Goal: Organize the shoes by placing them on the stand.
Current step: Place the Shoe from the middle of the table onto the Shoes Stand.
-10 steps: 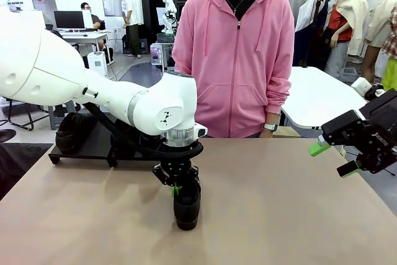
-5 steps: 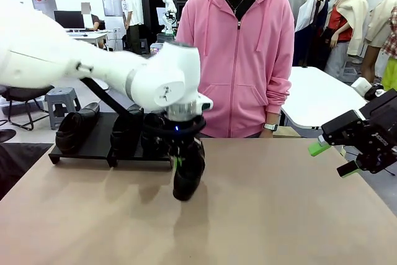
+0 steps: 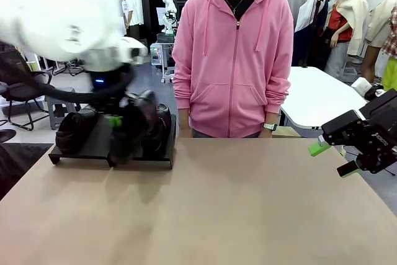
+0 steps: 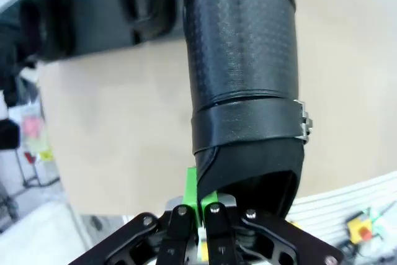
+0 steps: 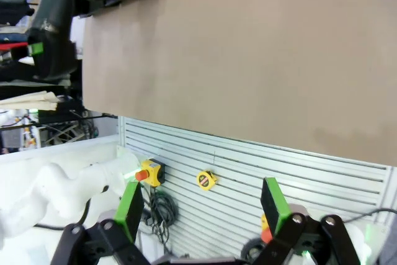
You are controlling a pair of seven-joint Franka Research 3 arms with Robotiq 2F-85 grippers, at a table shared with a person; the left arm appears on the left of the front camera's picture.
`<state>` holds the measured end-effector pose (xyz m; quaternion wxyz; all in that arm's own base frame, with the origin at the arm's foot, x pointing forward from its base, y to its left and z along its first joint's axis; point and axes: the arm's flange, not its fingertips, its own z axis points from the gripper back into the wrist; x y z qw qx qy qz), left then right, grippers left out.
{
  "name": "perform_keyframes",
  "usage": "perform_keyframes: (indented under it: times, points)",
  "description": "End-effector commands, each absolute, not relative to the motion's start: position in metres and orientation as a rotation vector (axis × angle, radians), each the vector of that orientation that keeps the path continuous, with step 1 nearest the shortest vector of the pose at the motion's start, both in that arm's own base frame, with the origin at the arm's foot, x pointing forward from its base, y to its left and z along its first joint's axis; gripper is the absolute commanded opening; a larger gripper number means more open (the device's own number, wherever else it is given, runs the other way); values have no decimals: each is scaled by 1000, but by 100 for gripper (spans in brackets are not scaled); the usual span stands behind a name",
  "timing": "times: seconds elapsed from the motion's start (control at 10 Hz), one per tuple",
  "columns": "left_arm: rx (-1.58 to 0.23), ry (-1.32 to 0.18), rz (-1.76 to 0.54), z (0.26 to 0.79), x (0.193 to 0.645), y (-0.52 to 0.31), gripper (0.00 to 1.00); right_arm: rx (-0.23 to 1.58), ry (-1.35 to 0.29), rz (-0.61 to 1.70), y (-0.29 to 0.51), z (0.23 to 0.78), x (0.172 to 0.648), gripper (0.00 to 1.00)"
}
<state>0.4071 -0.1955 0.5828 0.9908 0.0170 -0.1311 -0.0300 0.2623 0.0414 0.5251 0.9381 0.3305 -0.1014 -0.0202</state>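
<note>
Your left gripper (image 4: 200,206) is clamped tight on one shoe's (image 4: 243,79) heel rim, holding it up right by the stand (image 3: 87,147) where more shoes (image 3: 74,130) sit, while your right gripper (image 3: 332,157) hangs wide open, empty, well away from it.

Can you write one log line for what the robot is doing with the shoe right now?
left gripper: shut on shoe, carrying it by the stand | right gripper: open, holding nothing | shoes on stand: some already placed
</note>
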Motion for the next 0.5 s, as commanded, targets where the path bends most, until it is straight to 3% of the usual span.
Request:
perform_keyframes:
  times: [0.0,0.3,0.4]
  points:
    - [-56,-244,109,584,374,-114,0,708,-213,-31,42,528,264,100]
    - [-330,-310,349,568,330,-69,0,708,-213,-31,42,528,264,100]
    - [-125,-232,210,582,360,-69,0,708,-213,-31,42,528,264,100]
